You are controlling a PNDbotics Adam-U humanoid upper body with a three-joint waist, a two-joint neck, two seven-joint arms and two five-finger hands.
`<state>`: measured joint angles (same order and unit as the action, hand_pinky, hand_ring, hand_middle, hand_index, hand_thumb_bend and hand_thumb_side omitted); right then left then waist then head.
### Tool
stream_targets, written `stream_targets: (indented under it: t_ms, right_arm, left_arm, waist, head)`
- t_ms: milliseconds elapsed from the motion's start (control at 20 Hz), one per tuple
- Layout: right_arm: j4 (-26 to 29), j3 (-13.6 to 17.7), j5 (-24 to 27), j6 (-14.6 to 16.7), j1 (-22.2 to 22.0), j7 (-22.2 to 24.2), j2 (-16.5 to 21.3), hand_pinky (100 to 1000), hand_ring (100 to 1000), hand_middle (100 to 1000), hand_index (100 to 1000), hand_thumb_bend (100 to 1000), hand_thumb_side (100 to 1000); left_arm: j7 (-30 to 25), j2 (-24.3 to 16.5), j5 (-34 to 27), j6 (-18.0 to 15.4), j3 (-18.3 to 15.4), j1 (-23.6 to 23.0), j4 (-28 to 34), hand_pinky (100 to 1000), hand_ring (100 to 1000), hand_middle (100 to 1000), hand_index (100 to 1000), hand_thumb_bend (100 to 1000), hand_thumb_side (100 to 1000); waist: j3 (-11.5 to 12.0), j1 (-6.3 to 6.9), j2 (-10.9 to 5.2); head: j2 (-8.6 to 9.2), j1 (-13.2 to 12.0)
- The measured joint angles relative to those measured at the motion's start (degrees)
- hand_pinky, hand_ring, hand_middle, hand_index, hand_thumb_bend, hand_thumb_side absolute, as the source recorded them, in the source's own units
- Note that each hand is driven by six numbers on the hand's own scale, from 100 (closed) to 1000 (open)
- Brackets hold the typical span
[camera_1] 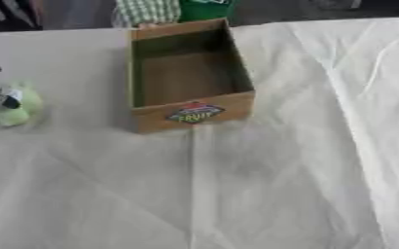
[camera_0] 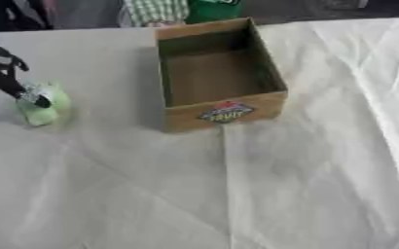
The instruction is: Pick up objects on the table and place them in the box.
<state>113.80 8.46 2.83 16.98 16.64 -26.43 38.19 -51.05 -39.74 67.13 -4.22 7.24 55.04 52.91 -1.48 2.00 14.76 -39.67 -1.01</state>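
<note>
While the box stands open near the far middle of the table, the notes run as follows.

Table (camera_0: 305, 194): covered with a creased white cloth.
Box (camera_0: 224, 113): brown cardboard, open top, upright, nothing visible inside; a coloured label on its near wall.
Green object (camera_0: 43, 108): pale green, soft-looking, lying on the cloth at the left, well apart from the box and outside it.
Left hand (camera_0: 7, 73): black with silver parts, reaching in from the left edge; its fingertips (camera_0: 38, 99) sit on top of the green object. Whether the fingers close round the object or only touch it, cannot tell.
Right hand: in neither view.
Far edge: a person in a checked shirt behind the box, touching nothing on the table.
</note>
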Motion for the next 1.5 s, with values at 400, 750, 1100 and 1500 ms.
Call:
stream_targets:
  t_ms: [400,750,1100,1500]
  right_arm:
    - [0.0,0.01,-0.03,-0.07,-0.03,-0.29,-0.02,835,695,721,876,100,573]
    - [0.0,0.01,-0.03,-0.17,-0.04,-0.66,-0.03,836,695,720,876,100,572]
    - [0.0,0.02,-0.03,-0.15,-0.08,-0.83,-0.08,836,696,719,877,100,572]
    - [0.0,0.06,-0.03,-0.15,-0.45,-1.07,-0.11,838,696,719,877,100,574]
  left_arm:
    - [-0.06,0.78,-0.21,-0.01,0.41,-0.1,-0.9,559,746,724,1000,709,754]
    - [-0.86,1.09,1.27,-0.89,0.45,-0.2,-3.0,536,711,681,1000,622,727]
    - [0.79,2.0,-0.77,-1.28,0.53,-0.36,-3.54,513,649,632,982,539,699]
    - [4.98,2.72,-2.25,-1.6,1.08,-0.59,-3.66,469,596,580,852,387,650]
  waist:
    - [-0.11,0.18,0.04]
    - [-0.3,0.18,0.09]
    - [-0.32,0.16,0.1]
    - [-0.48,0.15,0.11]
  head:
    - [0.0,-0.17]
    - [0.0,-0.4]
    - [-0.01,-0.45]
    - [-0.02,-0.67]
